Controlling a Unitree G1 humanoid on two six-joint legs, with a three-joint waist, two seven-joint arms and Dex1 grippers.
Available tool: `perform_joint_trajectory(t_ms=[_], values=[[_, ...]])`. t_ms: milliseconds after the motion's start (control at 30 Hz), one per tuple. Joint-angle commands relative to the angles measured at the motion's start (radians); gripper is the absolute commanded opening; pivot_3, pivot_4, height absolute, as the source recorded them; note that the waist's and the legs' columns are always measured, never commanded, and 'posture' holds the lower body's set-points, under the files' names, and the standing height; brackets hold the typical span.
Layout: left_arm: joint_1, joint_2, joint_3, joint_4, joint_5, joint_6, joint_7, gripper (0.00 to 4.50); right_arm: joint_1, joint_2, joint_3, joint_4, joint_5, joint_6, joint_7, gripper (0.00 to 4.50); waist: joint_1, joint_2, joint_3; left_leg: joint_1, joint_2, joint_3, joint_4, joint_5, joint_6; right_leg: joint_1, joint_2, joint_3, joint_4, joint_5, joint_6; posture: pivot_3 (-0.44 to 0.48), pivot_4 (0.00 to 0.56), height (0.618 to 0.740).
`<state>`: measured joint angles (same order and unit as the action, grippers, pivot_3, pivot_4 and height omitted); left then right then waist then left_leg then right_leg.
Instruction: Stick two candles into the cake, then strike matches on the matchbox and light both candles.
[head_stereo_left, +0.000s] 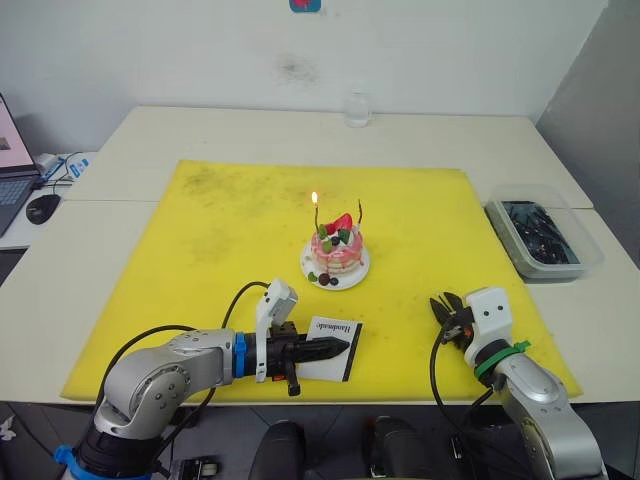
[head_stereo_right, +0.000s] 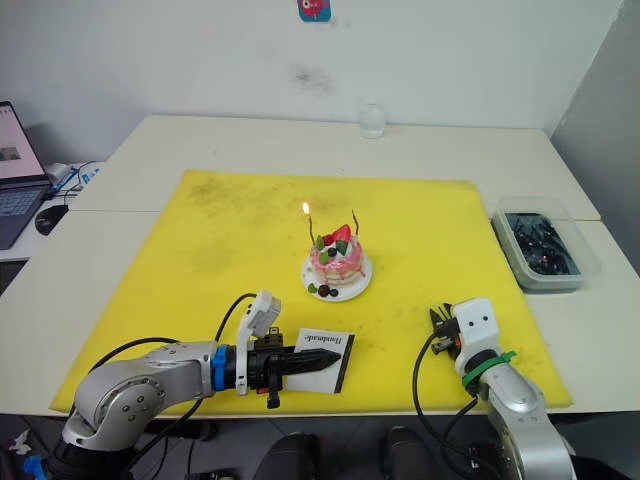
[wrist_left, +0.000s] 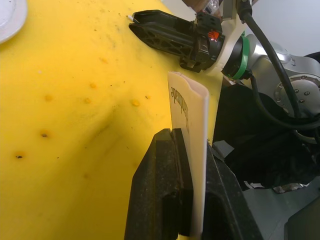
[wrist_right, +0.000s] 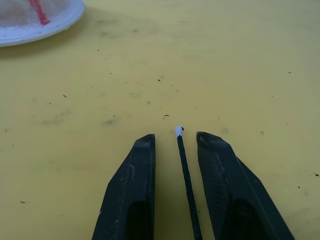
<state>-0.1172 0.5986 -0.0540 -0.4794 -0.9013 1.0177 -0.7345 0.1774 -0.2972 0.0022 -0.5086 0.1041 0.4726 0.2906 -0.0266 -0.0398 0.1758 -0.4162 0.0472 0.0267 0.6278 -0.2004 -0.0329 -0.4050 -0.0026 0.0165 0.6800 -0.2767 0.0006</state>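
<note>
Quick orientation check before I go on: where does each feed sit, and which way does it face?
Left and right eye views: head cameras looking forward and down over both arms at the yellow mat, the cake with one candle lit.
Left wrist view: looks along the left gripper, shut on the matchbox, toward the right gripper.
Right wrist view: looks along the right gripper with a match between its fingers, toward the cake's plate.
Shared: every view shows the mat.
</note>
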Motion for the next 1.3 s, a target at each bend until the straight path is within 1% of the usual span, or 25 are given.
perform_joint_trajectory(t_ms=[33,700,800,867,1167,1300], values=[[0.007,0.005,-0.003,-0.027,-0.005,-0.017,-0.017,0.0,0.018,-0.005,-0.036,-0.016,0.012,0.012,-0.007,1.33,0.0,0.0,0.0,0.0,0.0,0.0,0.0,0.0,0.0,0.0,0.0,0.0,0.0,0.0,0.0,0.0,0.15,0.74],[0.002,0.002,0.0,-0.033,-0.015,-0.008,-0.008,0.0,0.05,0.013,-0.061,-0.021,0.051,0.003,-0.018,1.33,0.002,0.0,0.0,0.0,0.0,0.0,0.0,0.0,0.0,0.0,0.0,0.0,0.0,0.0,0.001,0.0,0.15,0.74],[-0.001,0.002,0.001,-0.034,-0.018,-0.004,-0.005,0.0,0.051,0.014,-0.059,-0.019,0.051,0.001,-0.018,0.71,0.002,0.0,0.0,0.0,0.0,0.0,0.0,0.0,0.0,0.0,0.0,0.0,0.0,0.0,0.001,0.0,0.15,0.74],[-0.002,0.002,0.002,-0.034,-0.018,-0.003,-0.005,0.0,0.054,0.014,-0.058,-0.019,0.052,-0.001,-0.017,0.04,0.002,0.0,0.0,0.0,0.0,0.0,0.0,0.0,0.0,0.0,0.0,0.0,0.0,0.0,0.001,0.0,0.15,0.74],[-0.008,-0.003,0.003,-0.032,-0.022,0.002,0.003,0.0,0.055,0.009,-0.057,-0.022,0.055,-0.012,-0.006,0.01,0.002,0.0,0.0,0.0,0.0,0.0,0.0,0.0,0.0,0.0,0.0,0.0,0.0,0.0,0.0,0.0,0.15,0.74],[-0.027,-0.02,0.024,-0.021,-0.05,0.022,0.023,0.0,0.034,-0.018,-0.063,-0.075,0.062,-0.005,0.014,0.01,0.003,0.0,0.0,0.0,0.0,0.0,0.0,0.0,0.0,0.0,0.0,0.0,0.0,0.0,0.0,0.0,0.15,0.74]])
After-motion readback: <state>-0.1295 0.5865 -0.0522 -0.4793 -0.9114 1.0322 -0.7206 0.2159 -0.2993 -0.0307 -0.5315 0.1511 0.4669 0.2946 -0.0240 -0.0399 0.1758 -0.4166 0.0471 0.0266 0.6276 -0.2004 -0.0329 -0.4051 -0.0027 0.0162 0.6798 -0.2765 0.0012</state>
